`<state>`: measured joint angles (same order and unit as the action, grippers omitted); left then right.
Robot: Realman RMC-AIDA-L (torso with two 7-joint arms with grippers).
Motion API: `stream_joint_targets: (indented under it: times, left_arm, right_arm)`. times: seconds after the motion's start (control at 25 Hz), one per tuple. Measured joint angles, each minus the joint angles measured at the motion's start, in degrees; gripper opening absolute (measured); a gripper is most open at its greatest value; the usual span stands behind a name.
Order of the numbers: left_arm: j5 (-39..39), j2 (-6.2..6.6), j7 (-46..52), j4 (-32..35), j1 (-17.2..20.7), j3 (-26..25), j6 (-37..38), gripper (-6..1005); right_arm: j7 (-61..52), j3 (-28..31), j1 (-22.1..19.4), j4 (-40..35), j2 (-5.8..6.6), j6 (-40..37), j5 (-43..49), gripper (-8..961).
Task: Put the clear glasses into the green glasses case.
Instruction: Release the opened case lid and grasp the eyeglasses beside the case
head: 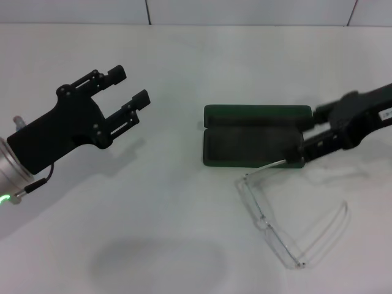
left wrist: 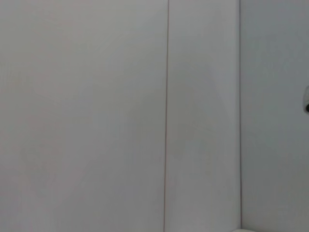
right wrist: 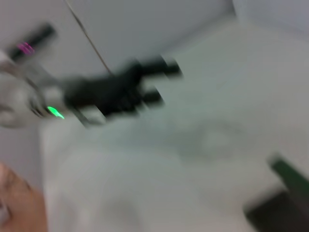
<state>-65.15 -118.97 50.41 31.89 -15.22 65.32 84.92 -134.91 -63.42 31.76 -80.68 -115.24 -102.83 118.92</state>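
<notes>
Head view: the case [head: 256, 136] lies open on the white table [head: 184, 208], lid back. The right gripper [head: 298, 154] hovers well above the case's near right corner, its fingers open above the tip of one arm of the glasses [head: 288, 228]. The rest of the frame lies on the table beside the case. The left gripper [head: 131, 90] hangs well apart, fingers spread and empty.

Left wrist view: only a pale wall.

Right wrist view: blurred; the left gripper [right wrist: 161, 82] shows far off, and a case corner [right wrist: 289, 176].
</notes>
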Motion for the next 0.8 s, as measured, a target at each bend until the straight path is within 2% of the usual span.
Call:
stream_joint_targets:
  times: [0.16,0.4,0.56,0.8]
  left_arm:
    - [-1.73,0.38,1.06,-0.05,0.02,-0.13,-0.01,628]
    - [-5.91,0.64,3.44,0.38,-0.24,-0.20,-0.01,628]
    - [-8.45,1.06,4.71,0.65,-1.03,-0.35,-0.60,627]
    - [-9.93,1.20,4.81,0.97,-0.86,-0.47,-1.12,627]
  right_arm:
    - [-14.80,-6.55,6.63,-3.09,-0.10,-4.73,9.93,855]
    - [-26.82,-14.45,16.24,1.47,-0.70,-7.68,14.27,853]
    - [-27.91,-16.94,18.60,6.49,-0.99,-6.93,12.29,848]
    - [-27.89,-20.06,18.89,12.05,-0.97,-1.97,11.95,838]
